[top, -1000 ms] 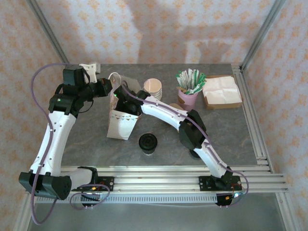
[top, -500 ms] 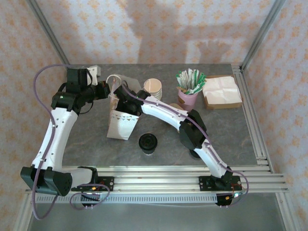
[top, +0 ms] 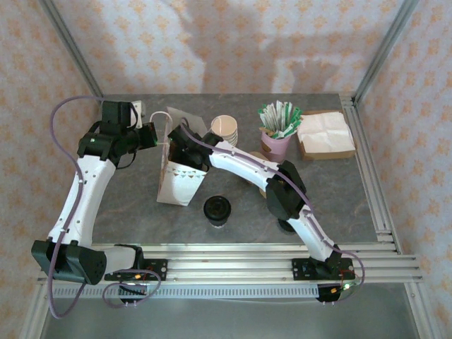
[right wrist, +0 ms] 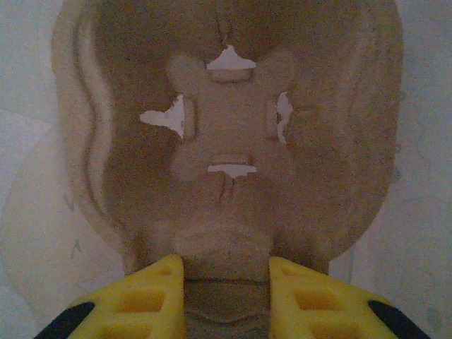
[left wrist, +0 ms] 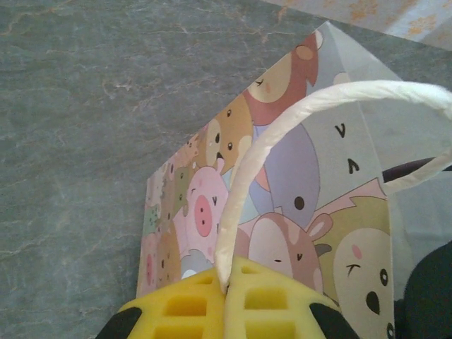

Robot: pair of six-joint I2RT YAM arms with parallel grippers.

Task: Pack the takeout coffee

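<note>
The takeout coffee [top: 217, 210], a small pale cup with a black lid, stands on the table in front of the paper bag [top: 176, 182]. My left gripper [left wrist: 229, 282] is shut on the bag's white handle [left wrist: 244, 183] and holds it up at the bag's far left. The cartoon-printed side of the bag [left wrist: 282, 176] hangs just below it. My right gripper [right wrist: 227, 272] reaches down into the bag's mouth. Its yellow fingers [right wrist: 152, 286] are part open at the edge of a brown pulp cup carrier [right wrist: 226, 127], which lies inside the bag.
A stack of lidless cream cups [top: 224, 129] stands right behind the bag. Further right are a pink cup of sachets [top: 277, 131] and a brown tray of napkins [top: 325, 135]. The right arm [top: 247, 166] stretches across the table's middle.
My left arm has moved down a little with the handle in its grip, and the bag's mouth stands slightly more open. The right arm has barely moved.
</note>
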